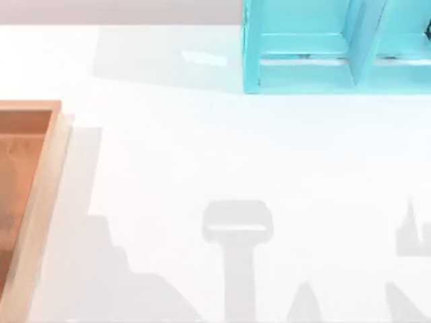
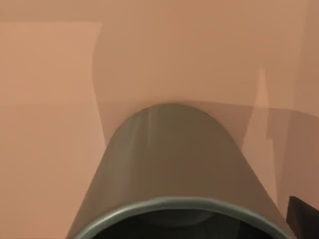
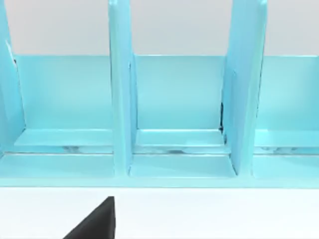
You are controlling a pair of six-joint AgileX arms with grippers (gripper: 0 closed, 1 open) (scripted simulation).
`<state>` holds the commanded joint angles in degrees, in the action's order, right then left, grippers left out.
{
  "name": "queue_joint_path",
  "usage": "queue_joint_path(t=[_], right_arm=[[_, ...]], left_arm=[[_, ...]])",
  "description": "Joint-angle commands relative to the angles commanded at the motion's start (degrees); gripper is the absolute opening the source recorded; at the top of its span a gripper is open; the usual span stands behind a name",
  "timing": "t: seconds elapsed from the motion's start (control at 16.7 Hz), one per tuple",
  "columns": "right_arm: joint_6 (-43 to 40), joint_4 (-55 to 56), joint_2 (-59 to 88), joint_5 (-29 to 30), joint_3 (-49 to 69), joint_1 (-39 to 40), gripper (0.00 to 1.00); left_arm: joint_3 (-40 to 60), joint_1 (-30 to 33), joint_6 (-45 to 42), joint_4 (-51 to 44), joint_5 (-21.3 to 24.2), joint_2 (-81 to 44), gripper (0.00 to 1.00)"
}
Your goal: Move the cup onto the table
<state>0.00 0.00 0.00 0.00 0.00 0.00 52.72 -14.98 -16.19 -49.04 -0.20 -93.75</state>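
The olive-green cup (image 2: 174, 164) sits very close to the left wrist camera, its round rim nearest the lens. The orange-brown floor of the wooden tray (image 2: 50, 99) lies behind it. A black piece of my left gripper (image 2: 303, 218) shows beside the cup's rim; whether it touches the cup is unclear. The white table (image 1: 202, 155) spreads across the top view, with grey arm shadows along its near edge. A black corner of my right gripper (image 3: 97, 223) hangs over the table (image 3: 224, 214), facing the shelf unit.
The wooden tray (image 1: 42, 195) with its raised rim lies at the table's left edge. A turquoise shelf unit (image 1: 323, 50) with upright dividers (image 3: 120, 99) stands at the back right. Open white tabletop lies between the tray and the shelf.
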Motion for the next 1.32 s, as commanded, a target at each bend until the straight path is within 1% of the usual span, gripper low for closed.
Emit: queue_joint_path(t=[0.06, 0.6, 0.84, 1.08, 1.32], right_arm=[[0.0, 0.0, 0.0, 0.0, 0.0, 0.0, 1.0], [0.0, 0.0, 0.0, 0.0, 0.0, 0.0, 1.0], [0.0, 0.0, 0.0, 0.0, 0.0, 0.0, 1.0], [0.0, 0.0, 0.0, 0.0, 0.0, 0.0, 1.0], [0.0, 0.0, 0.0, 0.0, 0.0, 0.0, 1.0]], left_arm=[[0.0, 0.0, 0.0, 0.0, 0.0, 0.0, 0.0], [0.15, 0.03, 0.05, 0.0, -0.02, 0.05, 0.0], [4.34, -0.15, 4.33, -0.31, -0.44, 0.96, 0.0], [9.62, 4.14, 11.35, -4.9, -0.67, 3.22, 0.0], [14.36, 12.95, 18.12, -14.14, -0.54, 6.14, 0.0]])
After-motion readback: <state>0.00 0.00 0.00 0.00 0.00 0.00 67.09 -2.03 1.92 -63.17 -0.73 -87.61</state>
